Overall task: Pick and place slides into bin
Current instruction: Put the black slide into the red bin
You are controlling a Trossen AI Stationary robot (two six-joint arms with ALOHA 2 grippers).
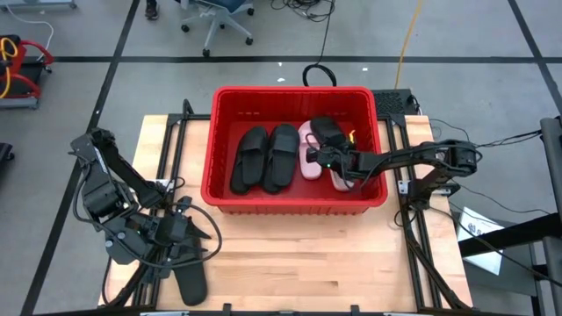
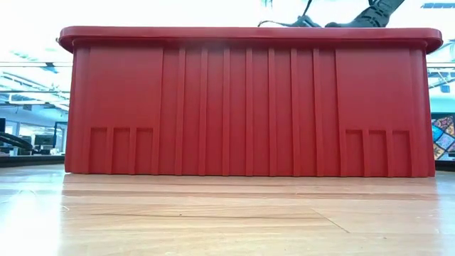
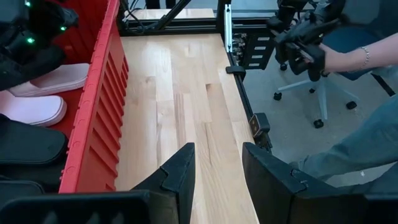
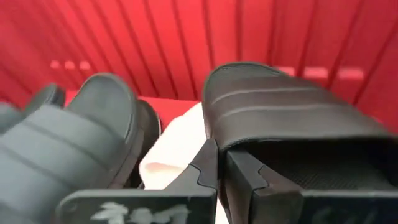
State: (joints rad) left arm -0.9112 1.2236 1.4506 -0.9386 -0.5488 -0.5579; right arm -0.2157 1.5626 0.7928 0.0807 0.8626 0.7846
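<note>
The right gripper is inside the bin, fingers pinched shut on a black slide above the pink slides: the placing step. Next, release and withdraw. The left gripper, fingers spread and empty, hovers near another slide on the surface.

Red bin: rectangular, ribbed walls, upper centre of the high view. Contents: two black slides side by side at its left; two pink slides at right (one black slide lying atop them). One black slide on the table, lower left.
</note>
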